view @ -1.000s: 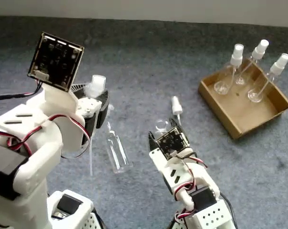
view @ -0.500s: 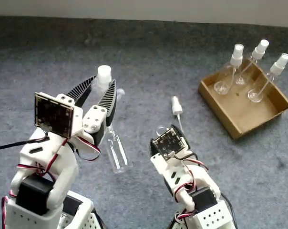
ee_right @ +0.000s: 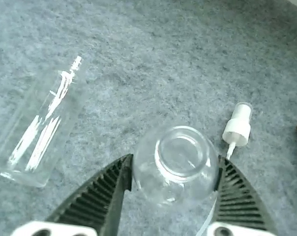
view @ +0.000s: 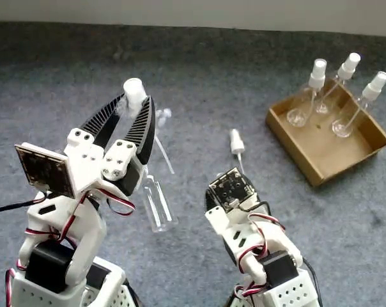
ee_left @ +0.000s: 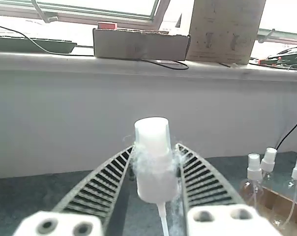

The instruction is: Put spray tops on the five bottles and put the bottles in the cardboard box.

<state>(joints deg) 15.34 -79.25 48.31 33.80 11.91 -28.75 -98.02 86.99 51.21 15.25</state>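
Left claw [view: 135,102]: you have it closed on a white plastic spray top [ee_left: 153,167]. The ribbed fingers pinch its body, nozzle up, and the thin dip tube hangs free. It's well apart from the brown cardboard box [view: 292,148], probably so the tube can drop straight into a neck.
Right claw [ee_right: 174,167]: it's clamped on the sides of a clear plastic bottle [ee_right: 178,152]. The bottle is upright with its mouth open, between the box and your left claw, held ready to take that top.
Waiting pair: a second clear bottle [view: 156,203] lies flat on the grey worktop [view: 212,77], beyond the held bottle from the box. A loose white spray top [view: 236,141] lies nearer the box.
Box: three capped bottles [view: 316,75] lean inside, so by my count two remain.
Next call: line the tube up over the mouth before you lower it.
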